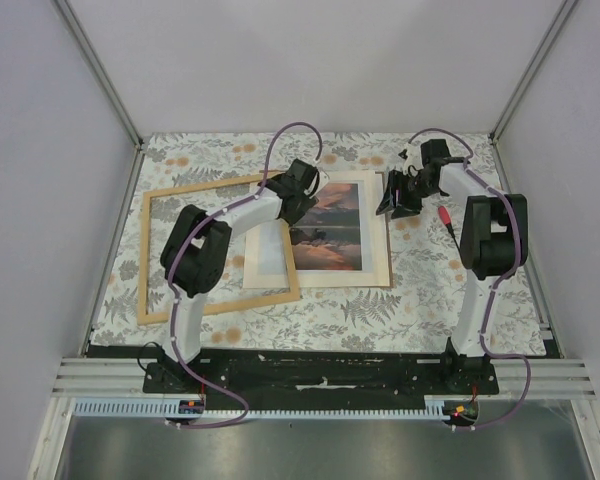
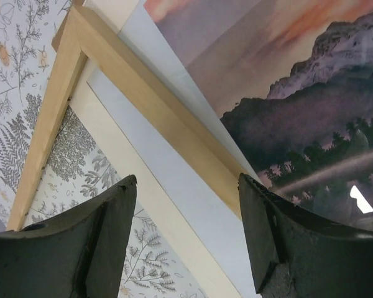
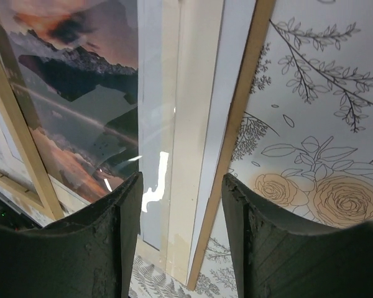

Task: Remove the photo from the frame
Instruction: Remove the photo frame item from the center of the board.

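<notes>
Both spread: left tool (image 2: 186,186), right tool (image 3: 181,180), above the photo (image 1: 335,240); frame (image 1: 220,307) overlaps it

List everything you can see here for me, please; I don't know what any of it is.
photo: one, orange and dark sunset mountain print on white paper, middle of the table.
cream mat: one, cream, bordering the photo.
wooden frame: one, light tan, lying flat left of centre, its right strip crossing the photo's left side.
tablecloth: one, white with grey leaves and orange flowers, covering the table.
left gripper: one, black, open, above the frame strip that crosses the photo.
right gripper: one, black, open, above the mat's right edge.
</notes>
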Controlling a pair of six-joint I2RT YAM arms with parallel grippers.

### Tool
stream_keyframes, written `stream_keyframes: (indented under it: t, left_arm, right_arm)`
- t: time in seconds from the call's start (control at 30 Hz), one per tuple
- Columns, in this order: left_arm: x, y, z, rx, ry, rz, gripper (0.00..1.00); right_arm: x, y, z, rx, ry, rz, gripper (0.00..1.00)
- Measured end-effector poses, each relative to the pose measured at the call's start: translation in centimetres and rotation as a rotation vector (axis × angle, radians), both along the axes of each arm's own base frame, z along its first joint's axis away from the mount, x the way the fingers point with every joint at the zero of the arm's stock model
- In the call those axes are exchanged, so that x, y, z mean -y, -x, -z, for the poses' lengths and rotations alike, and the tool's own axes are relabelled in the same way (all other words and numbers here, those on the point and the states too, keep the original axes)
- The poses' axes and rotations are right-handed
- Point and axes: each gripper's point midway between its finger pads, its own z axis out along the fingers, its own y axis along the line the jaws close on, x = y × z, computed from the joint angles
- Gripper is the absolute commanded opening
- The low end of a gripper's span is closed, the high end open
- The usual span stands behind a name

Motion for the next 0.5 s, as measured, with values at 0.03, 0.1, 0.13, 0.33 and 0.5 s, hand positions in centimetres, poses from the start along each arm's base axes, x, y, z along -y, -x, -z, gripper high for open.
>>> stream_keyframes:
  t: [0.03, 0.1, 0.13, 0.33, 0.5]
  left_arm:
    - [0.4, -0.3, -0.2, 0.011, 0.005, 0.004, 0.73]
    - [0.7, -0.5, 0.3, 0.018, -0.009, 0.001, 0.73]
    - [0.7, -0.5, 0.7, 0.013, -0.016, 0.001, 0.73]
    - [0.7, -0.6, 1.4, 0.032, -0.065, -0.009, 0.73]
    - [0.5, -0.7, 1.4, 0.043, -0.073, -0.018, 0.73]
  right_arm:
    - [0.0, -0.3, -0.2, 0.009, -0.002, -0.001, 0.58]
    - [-0.3, -0.8, -0.7, 0.024, -0.022, -0.003, 0.58]
    - [-0.4, -1.0, -0.9, 0.03, -0.033, -0.005, 0.58]
    - [-0.8, -1.8, -0.4, 0.024, -0.064, -0.006, 0.58]
    - [-1.0, -1.7, 0.8, -0.006, -0.075, -0.01, 0.57]
